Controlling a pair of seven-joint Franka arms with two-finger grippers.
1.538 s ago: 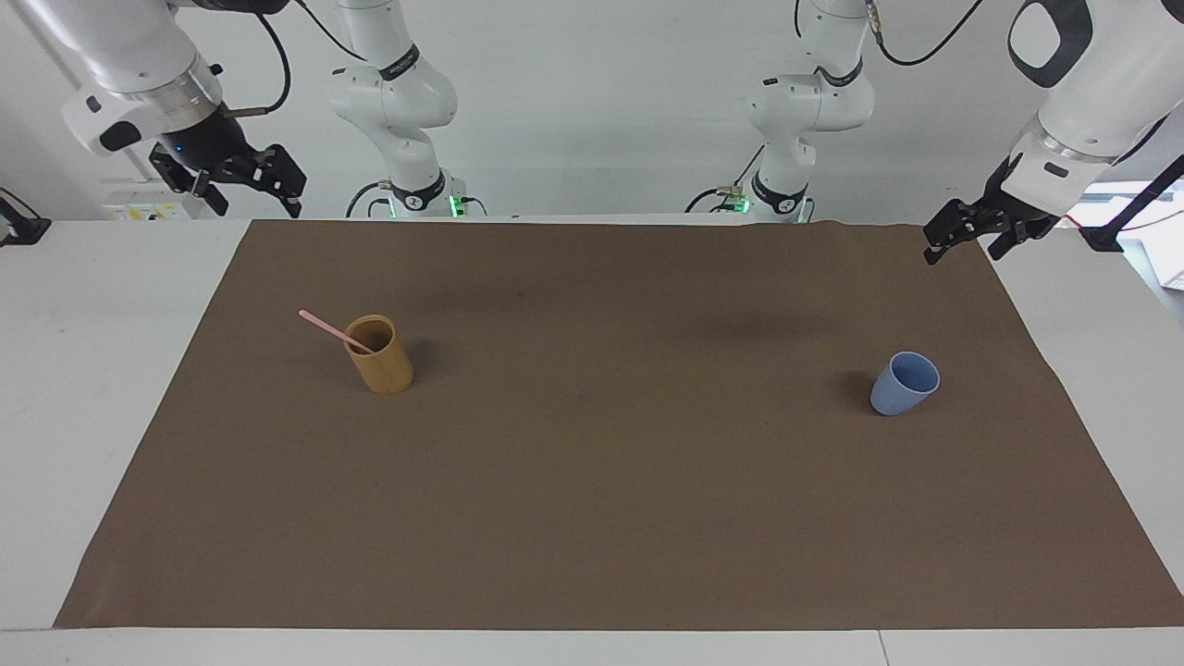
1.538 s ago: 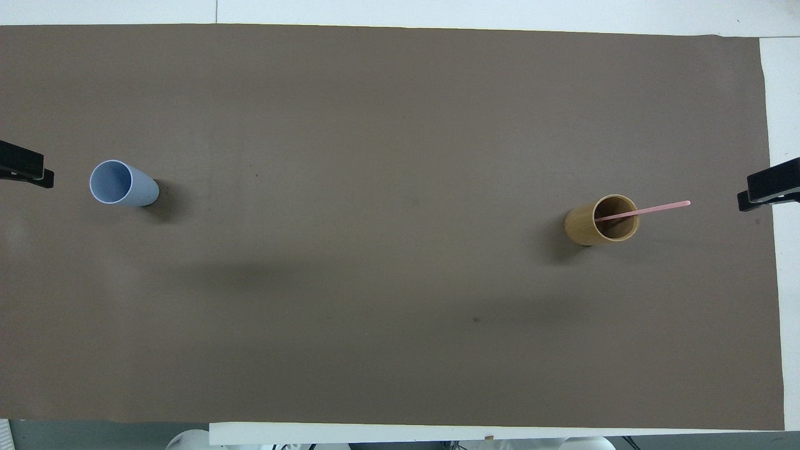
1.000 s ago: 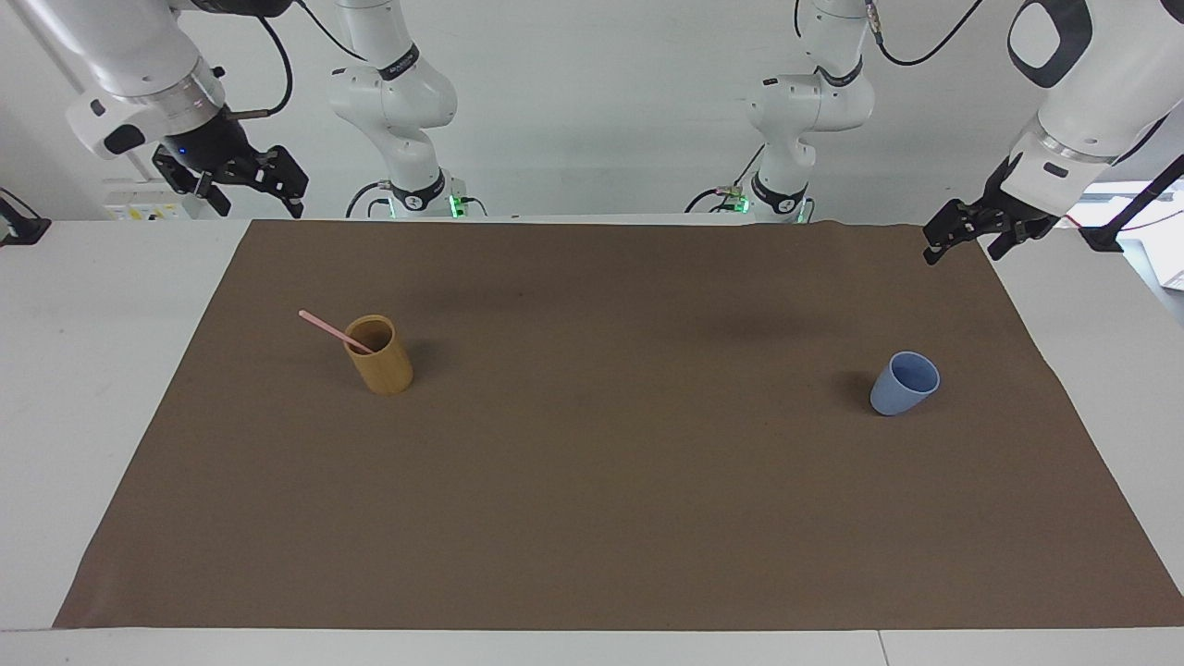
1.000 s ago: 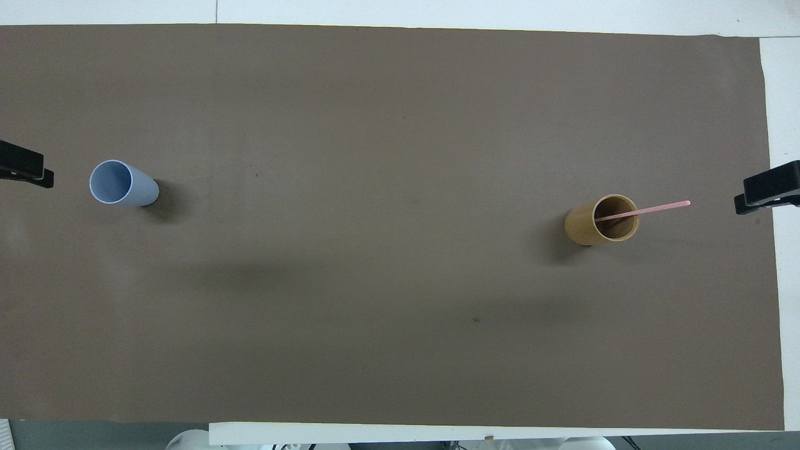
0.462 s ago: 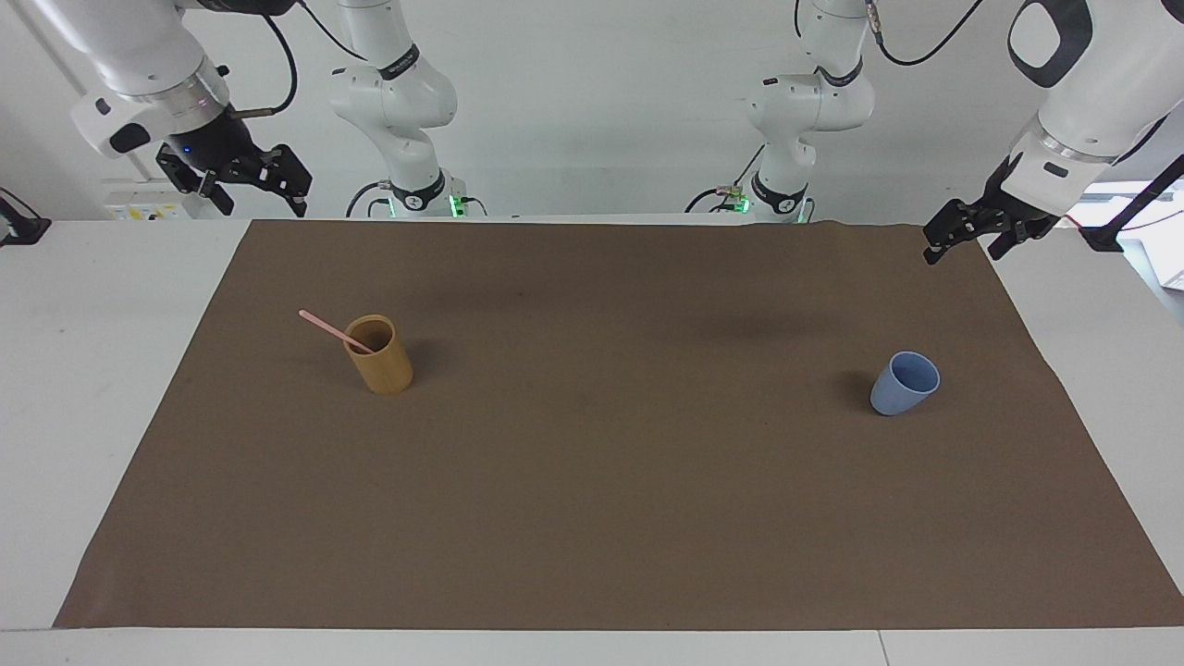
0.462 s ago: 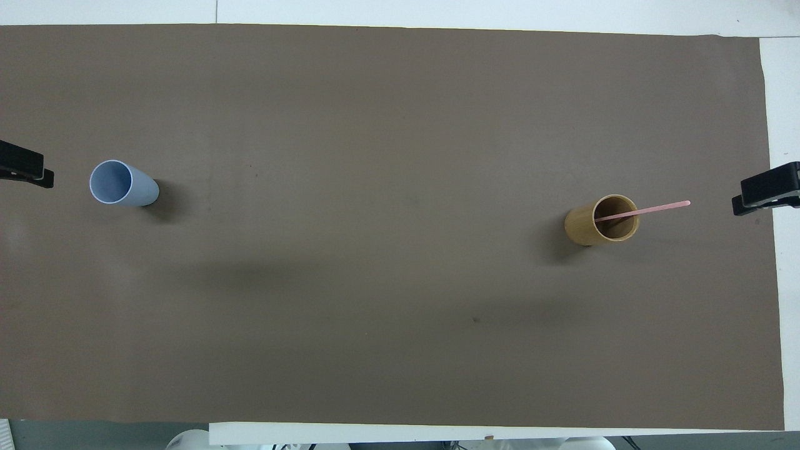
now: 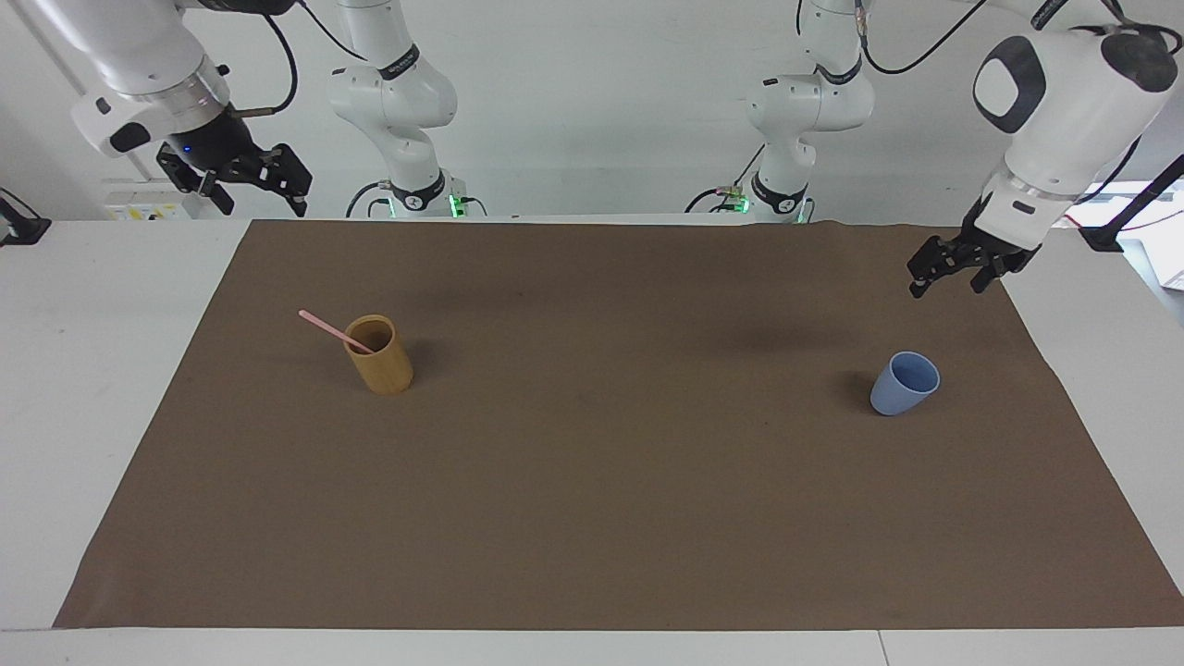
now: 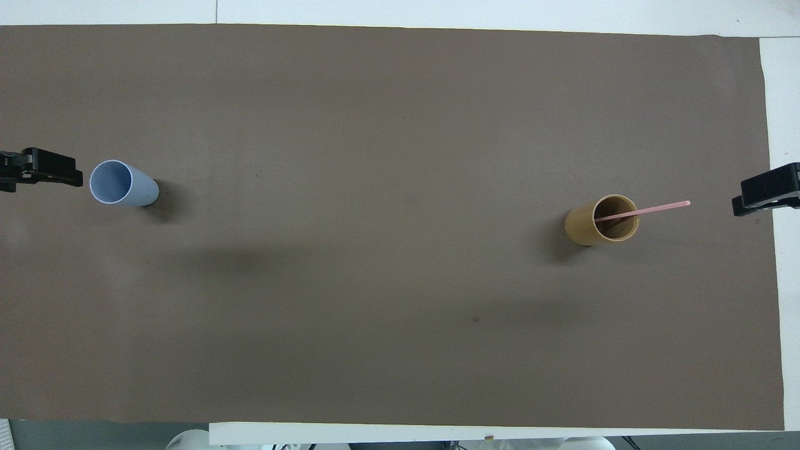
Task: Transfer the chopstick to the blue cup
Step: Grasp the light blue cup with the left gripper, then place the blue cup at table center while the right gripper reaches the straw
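Facing view: chopstick (image 7: 326, 328) stands tilted in the tan cup (image 7: 378, 354), its free end sticking out over the rim toward 10 o'clock. Tan cup sits upright on the brown mat (image 7: 592, 481), toward the right arm's end. Blue cup (image 7: 904, 383) is upright and empty, toward the left arm's end. Right gripper (image 7: 252, 181) hangs in the air at 11 o'clock from the tan cup, fingers apart, holding nothing. Left gripper (image 7: 953, 268) hangs over the mat edge at 1 o'clock from the blue cup, fingers apart, holding nothing.

Overhead view: chopstick (image 8: 650, 209) points to 3 o'clock out of the tan cup (image 8: 601, 220). Left gripper (image 8: 44, 170) shows at 9 o'clock beside the blue cup (image 8: 122, 184); right gripper (image 8: 765, 189) at 3 o'clock from the chopstick tip.
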